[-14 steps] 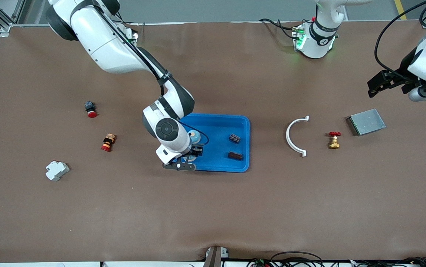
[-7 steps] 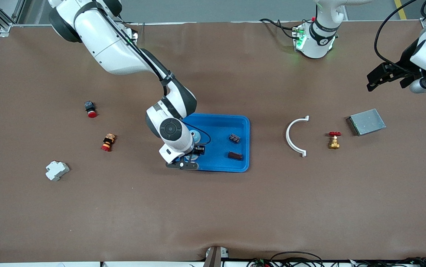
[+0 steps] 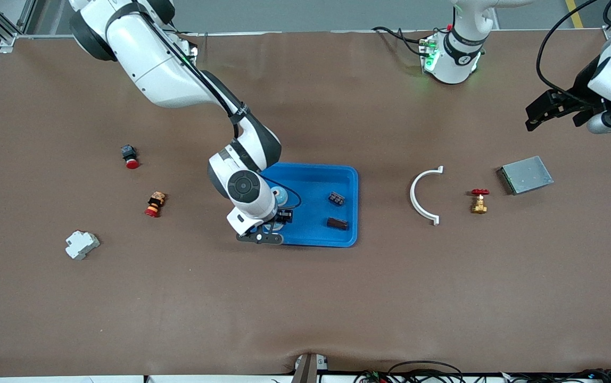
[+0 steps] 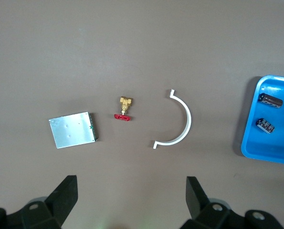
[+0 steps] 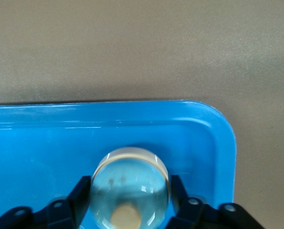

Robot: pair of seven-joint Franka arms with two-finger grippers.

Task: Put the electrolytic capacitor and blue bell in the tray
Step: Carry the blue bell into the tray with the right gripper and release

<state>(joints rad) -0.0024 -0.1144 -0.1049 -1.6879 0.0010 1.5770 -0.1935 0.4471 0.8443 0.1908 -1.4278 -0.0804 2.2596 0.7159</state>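
Buttons with red caps (image 3: 155, 204) lie toward the right arm's end of the table. Next, the right gripper (image 3: 273, 227) is down in the blue tray (image 3: 311, 178), straddling the bell (image 5: 130, 183), which rests on the tray floor in a corner; whether it grips I cannot tell. In the same tray lies the capacitor (image 3: 337, 223), nearer the front camera than a black block (image 3: 336, 199). Then a white curved clip (image 3: 423, 197), a brass valve (image 3: 479, 201) and a metal box (image 3: 526, 174). Above the table's end, the left gripper (image 4: 131, 200) waits, spread wide and holding nothing.

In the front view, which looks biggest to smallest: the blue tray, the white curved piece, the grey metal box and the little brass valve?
1. Blue tray
2. White curved piece and grey metal box: too alike to rank; the piece spans more, the box is solid.
3. Brass valve
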